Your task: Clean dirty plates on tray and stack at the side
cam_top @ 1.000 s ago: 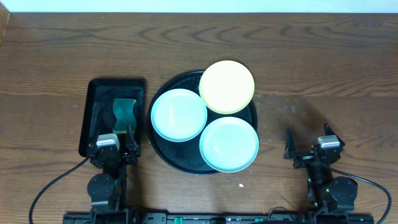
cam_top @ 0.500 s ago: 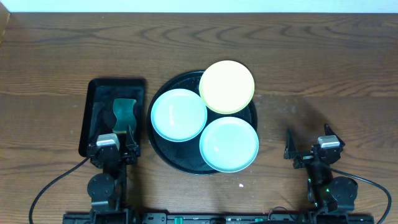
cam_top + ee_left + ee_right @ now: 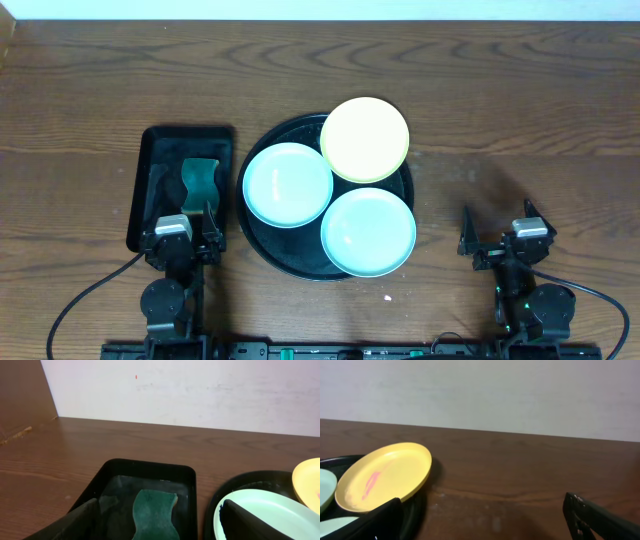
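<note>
**Inspector:** Overhead?
**Clerk:** Three plates on the round black tray (image 3: 278,250). The yellow plate (image 3: 365,139) is far right, overhanging the rim. A mint plate (image 3: 288,184) is left, and a second mint plate (image 3: 368,231) is nearest.
**Inspector:** Left wrist?
**Clerk:** Left gripper (image 3: 157,525), jaws apart, facing a green sponge (image 3: 154,510) in the rectangular tray (image 3: 145,466).
**Inspector:** Right wrist?
**Clerk:** Right gripper (image 3: 485,522), jaws apart above the table (image 3: 520,485). There is a pink smear (image 3: 371,481) on the yellow plate.

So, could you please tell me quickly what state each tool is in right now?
Left tool: open, holding nothing.
Right tool: open, holding nothing.
</note>
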`<state>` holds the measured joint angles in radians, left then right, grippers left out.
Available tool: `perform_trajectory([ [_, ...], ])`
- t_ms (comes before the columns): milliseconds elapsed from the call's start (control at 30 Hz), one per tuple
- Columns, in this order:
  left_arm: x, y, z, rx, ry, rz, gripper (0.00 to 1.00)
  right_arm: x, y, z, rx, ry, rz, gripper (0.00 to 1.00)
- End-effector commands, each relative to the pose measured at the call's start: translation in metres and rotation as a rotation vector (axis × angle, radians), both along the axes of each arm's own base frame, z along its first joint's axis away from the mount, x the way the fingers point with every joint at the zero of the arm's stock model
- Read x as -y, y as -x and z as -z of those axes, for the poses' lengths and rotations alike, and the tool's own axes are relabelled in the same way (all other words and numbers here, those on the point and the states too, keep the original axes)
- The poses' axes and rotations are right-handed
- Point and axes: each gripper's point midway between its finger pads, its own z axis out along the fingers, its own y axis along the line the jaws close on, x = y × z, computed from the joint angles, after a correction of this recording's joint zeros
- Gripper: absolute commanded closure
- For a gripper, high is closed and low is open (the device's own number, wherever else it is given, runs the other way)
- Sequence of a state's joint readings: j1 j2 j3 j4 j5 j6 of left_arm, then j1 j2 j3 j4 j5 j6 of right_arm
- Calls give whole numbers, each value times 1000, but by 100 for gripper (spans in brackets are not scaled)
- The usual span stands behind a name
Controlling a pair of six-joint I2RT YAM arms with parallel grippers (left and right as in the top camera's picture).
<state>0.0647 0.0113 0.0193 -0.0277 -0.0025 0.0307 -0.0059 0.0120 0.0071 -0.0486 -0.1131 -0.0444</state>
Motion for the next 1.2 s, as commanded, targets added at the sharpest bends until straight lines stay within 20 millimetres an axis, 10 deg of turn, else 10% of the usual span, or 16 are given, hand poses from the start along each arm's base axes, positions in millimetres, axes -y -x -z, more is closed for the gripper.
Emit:
perform_trajectory([
  [0,-2,1,18,-62,-11,-10,24,0,0,-2,13,17,4,1],
  [200,-2,1,18,-70,16,-13,23,0,0,-4,13,-3,5,1],
  [500,3,-2,-49,-168,55,13,24,-3,-10,-35,-88,-89,-7,1],
  [767,11,-31,-99,-360,86,66,23,-21,-64,-87,-264,-107,-102,1],
  [1167,18,-57,-111,-880,169,91,23,-44,-116,-80,-747,-188,-208,1],
])
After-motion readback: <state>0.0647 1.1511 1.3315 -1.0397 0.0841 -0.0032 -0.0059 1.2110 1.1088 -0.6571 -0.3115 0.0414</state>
